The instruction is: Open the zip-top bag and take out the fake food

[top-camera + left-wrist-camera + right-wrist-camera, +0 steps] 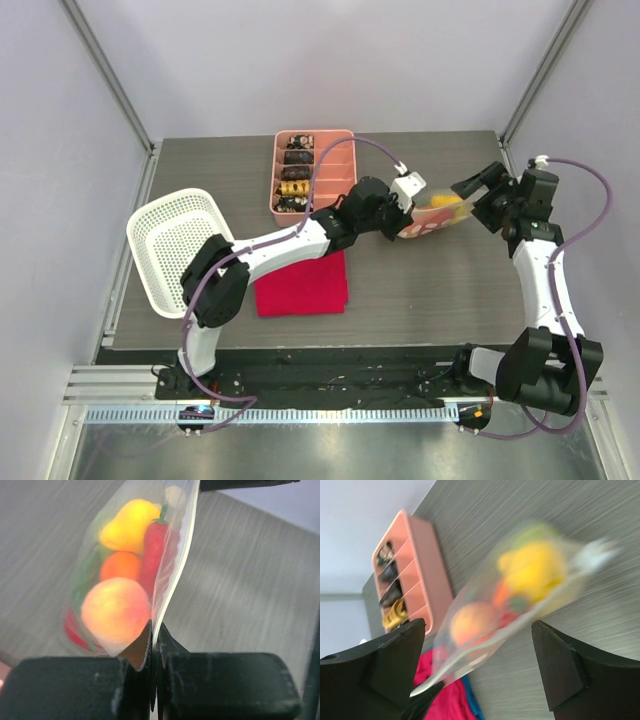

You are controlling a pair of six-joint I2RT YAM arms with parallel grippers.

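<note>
My left gripper (156,645) is clenched on the edge of the limp, slick, clear dotted plastic zip-top bag (172,575). The right gripper (477,645) is released at its two o'clock. I'd pinch beside the white slider (592,555).

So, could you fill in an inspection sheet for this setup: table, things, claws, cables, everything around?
Surface: grey wood-grain table, no spills seen.
Job's things: bag closed along the pinched edge, fake food inside; nothing taken out yet.
Clutter: white basket at the left edge, red cloth beside it, pink tray with dark and gold pieces at the back.
Grippers: left gripper shut on the bag's edge; right gripper open, the bag between its fingers but not touching them.
Cables: purple cables loop along both arms, none snagged.
Surroundings: pale walls, metal frame posts; no people seen.
</note>
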